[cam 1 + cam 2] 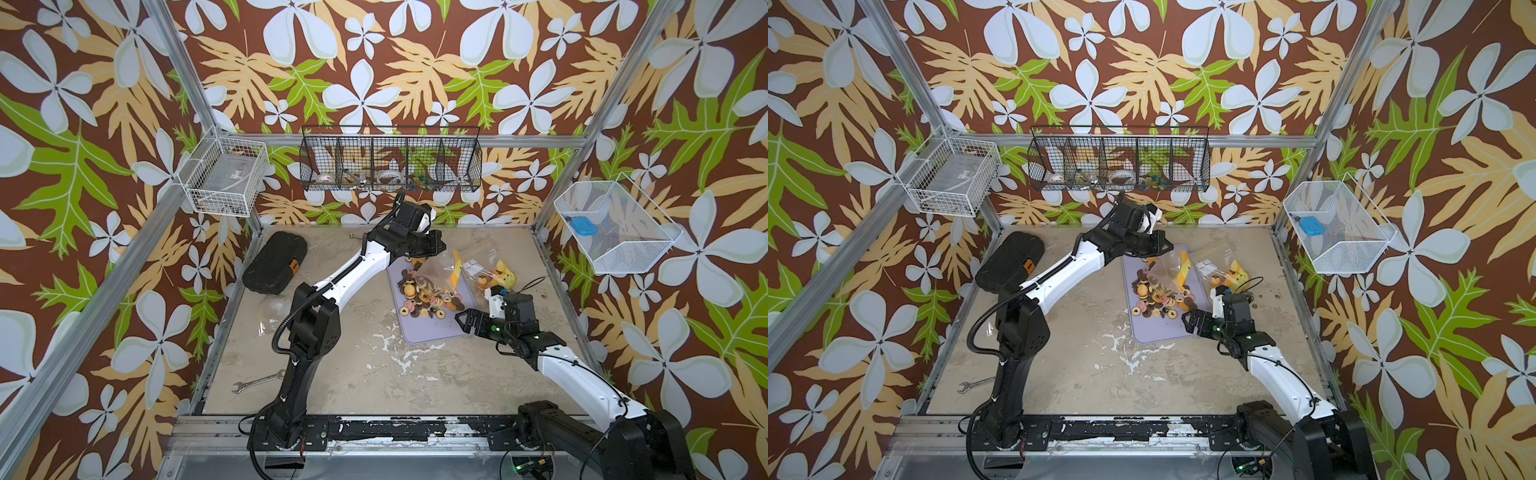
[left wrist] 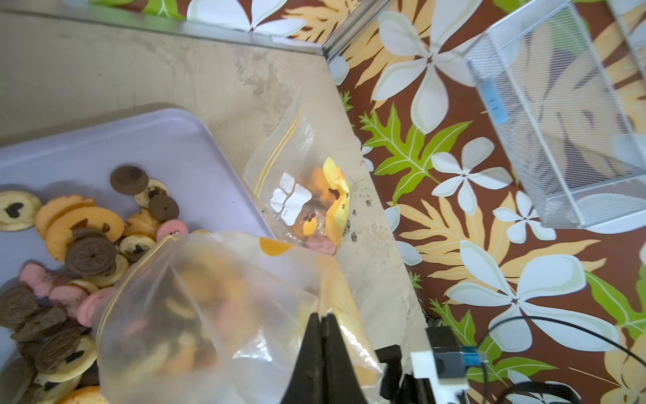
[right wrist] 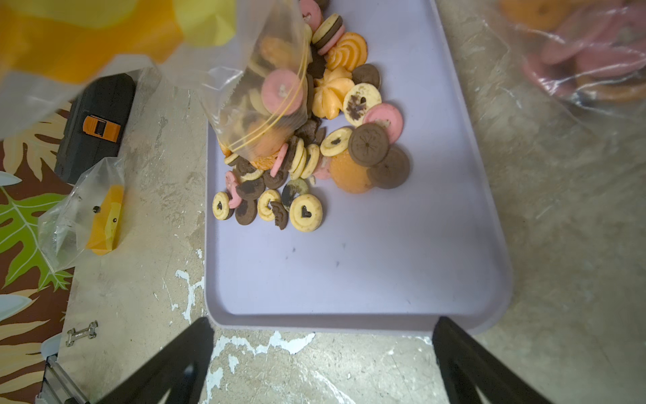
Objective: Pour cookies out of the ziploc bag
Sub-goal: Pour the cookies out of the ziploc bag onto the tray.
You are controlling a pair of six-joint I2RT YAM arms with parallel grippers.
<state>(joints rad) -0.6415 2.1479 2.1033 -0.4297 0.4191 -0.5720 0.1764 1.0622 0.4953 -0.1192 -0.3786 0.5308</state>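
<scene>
Right wrist: spread right tool (image 3: 323, 321) faces tray (image 3: 349, 276) edge.

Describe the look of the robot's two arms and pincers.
The left arm and right arm have white links between boxy black joints. A black ribbed hose runs along the left arm; green lights dot the right arm. The left pincer and right pincer have tapered black fingers.
</scene>
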